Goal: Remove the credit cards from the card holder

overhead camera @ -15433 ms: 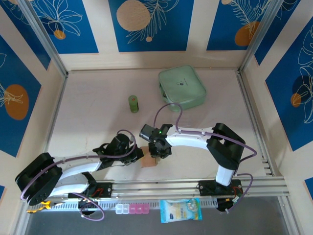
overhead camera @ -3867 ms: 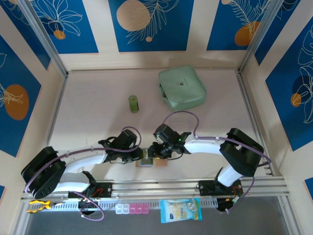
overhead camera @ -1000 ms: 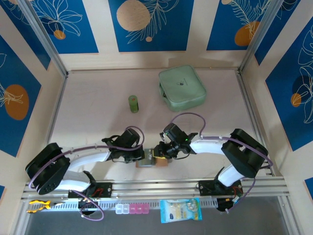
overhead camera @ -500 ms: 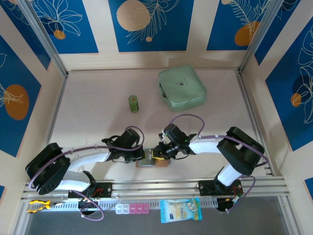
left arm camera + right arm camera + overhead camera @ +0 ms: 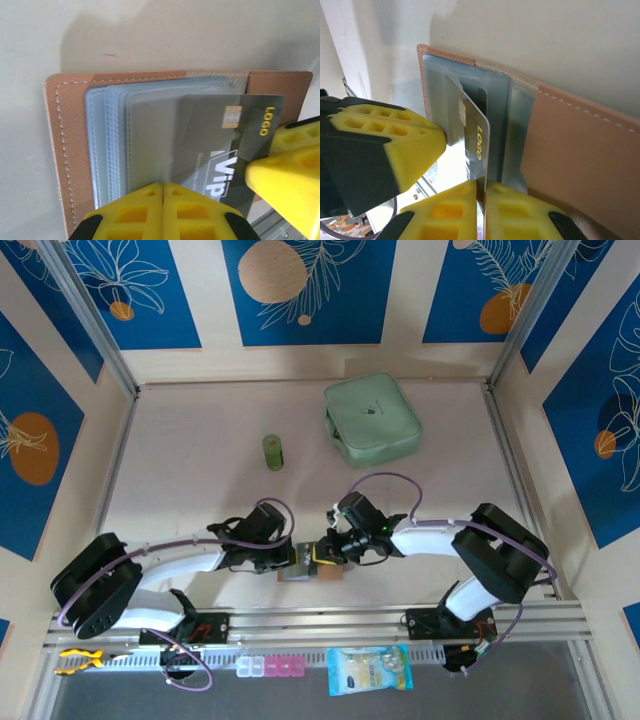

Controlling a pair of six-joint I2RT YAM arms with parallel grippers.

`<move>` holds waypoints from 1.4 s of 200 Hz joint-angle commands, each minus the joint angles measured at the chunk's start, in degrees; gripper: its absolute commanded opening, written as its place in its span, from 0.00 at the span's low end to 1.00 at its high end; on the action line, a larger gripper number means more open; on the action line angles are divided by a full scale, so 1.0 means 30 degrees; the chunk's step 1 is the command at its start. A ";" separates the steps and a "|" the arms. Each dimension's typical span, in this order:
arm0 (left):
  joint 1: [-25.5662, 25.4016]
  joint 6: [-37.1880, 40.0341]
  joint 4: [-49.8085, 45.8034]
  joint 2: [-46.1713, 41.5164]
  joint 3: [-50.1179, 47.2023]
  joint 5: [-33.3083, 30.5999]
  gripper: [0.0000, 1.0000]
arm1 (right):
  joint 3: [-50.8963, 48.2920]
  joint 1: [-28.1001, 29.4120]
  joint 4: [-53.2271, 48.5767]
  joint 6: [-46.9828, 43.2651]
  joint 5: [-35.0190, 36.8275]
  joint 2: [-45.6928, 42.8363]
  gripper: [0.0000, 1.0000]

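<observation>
The tan card holder point(image 5: 330, 574) lies open near the table's front edge, between both grippers. In the left wrist view its leather point(image 5: 70, 150) frames grey slots, and a dark credit card point(image 5: 225, 145) marked LOGO and VIP sticks partway out to the right. My left gripper point(image 5: 163, 186) is shut on the edge of the top slot sleeve. My right gripper point(image 5: 481, 182) is closing on the dark card's point(image 5: 475, 135) outer edge, the card standing on edge above the holder point(image 5: 580, 150). From above, the left gripper point(image 5: 292, 558) and right gripper point(image 5: 322, 552) nearly touch. Other cards are hidden.
A mint-green zip case point(image 5: 371, 420) lies at the back right and a small green bottle point(image 5: 273, 451) stands mid-table. The metal rail point(image 5: 400, 618) runs just in front of the holder's near side, with a pill box point(image 5: 270, 667) and a printed packet point(image 5: 370, 670) beyond it.
Earlier the holder was not spread open and the arms stood further left. Now it lies open with both grippers on it. Over the last second only the right gripper has moved.
</observation>
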 commanded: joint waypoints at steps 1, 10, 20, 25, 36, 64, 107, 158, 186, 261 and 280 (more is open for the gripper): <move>-0.0193 -0.0026 -0.0810 -0.0231 -0.0537 -0.0440 0.03 | -0.0407 -0.0282 -0.1538 -0.0482 0.0347 -0.0955 0.11; -0.0193 -0.0030 -0.0804 -0.0283 -0.0581 -0.0440 0.03 | -0.0400 -0.0373 -0.2013 -0.0685 0.0411 -0.1300 0.11; -0.0192 -0.0055 -0.0787 -0.0351 -0.0577 -0.0440 0.03 | -0.0248 -0.0477 -0.2702 -0.0985 0.0600 -0.1721 0.10; -0.0193 -0.0066 -0.0798 -0.0396 -0.0575 -0.0440 0.03 | -0.0121 -0.0520 -0.3190 -0.1195 0.0691 -0.1915 0.08; -0.0200 -0.0077 -0.0729 -0.0487 -0.0594 -0.0468 0.03 | 0.0198 -0.0614 -0.4227 -0.1735 0.0865 -0.2309 0.05; -0.0193 -0.0175 -0.0318 -0.0847 -0.0645 -0.0469 0.03 | 0.1105 -0.0716 -0.6514 -0.3483 0.1495 -0.3293 0.02; -0.0192 -0.0166 -0.0086 -0.1357 -0.0470 -0.0350 0.09 | 0.2517 -0.1557 -0.9429 -0.6776 0.1903 -0.4295 0.00; -0.0200 -0.0171 -0.0450 -0.2800 -0.0519 -0.0832 0.12 | 0.5290 -0.2666 -1.3810 -1.4299 0.3689 -0.5353 0.00; -0.0178 -0.0158 -0.0488 -0.3192 -0.0637 -0.0967 0.12 | 0.7589 -0.3704 -1.6798 -1.9380 0.4773 -0.4794 0.00; -0.0134 -0.0027 -0.0466 -0.3168 -0.0617 -0.0806 0.12 | 1.2355 -0.4741 -2.1296 -3.0150 0.9166 -0.1177 0.00; -0.0156 -0.0028 -0.0369 -0.3138 -0.0596 -0.0711 0.12 | 1.3306 -0.4943 -2.1759 -3.1456 0.9360 -0.0343 0.00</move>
